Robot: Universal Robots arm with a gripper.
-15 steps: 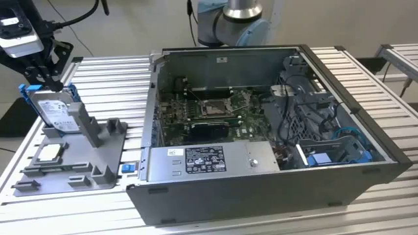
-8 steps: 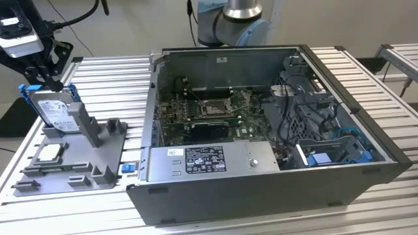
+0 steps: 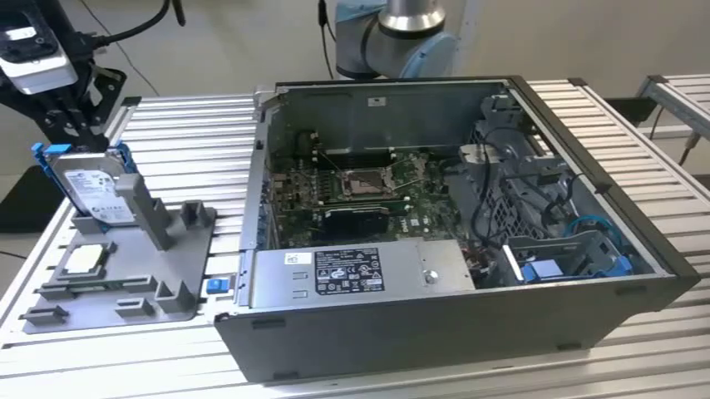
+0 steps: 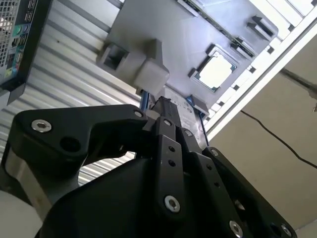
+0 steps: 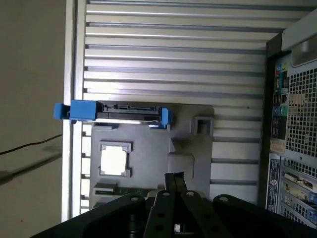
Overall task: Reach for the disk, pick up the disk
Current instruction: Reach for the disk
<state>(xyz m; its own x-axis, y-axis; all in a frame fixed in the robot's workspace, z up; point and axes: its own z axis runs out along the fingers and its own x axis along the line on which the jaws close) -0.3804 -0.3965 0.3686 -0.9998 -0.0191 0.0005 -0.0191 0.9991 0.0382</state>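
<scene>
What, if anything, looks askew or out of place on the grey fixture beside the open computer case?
Nothing stands out. The disk stands on edge in the grey fixture, square to its edge in the first wrist view, and the chip lies flat in its recess. The gripper hangs over the disk.

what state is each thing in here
disk: standing upright on edge in the grey holder, not lifted
chip: lying flat in the grey holder
computer case: open, side panel off, board exposed
gripper: hovering above the disk's top edge
</scene>
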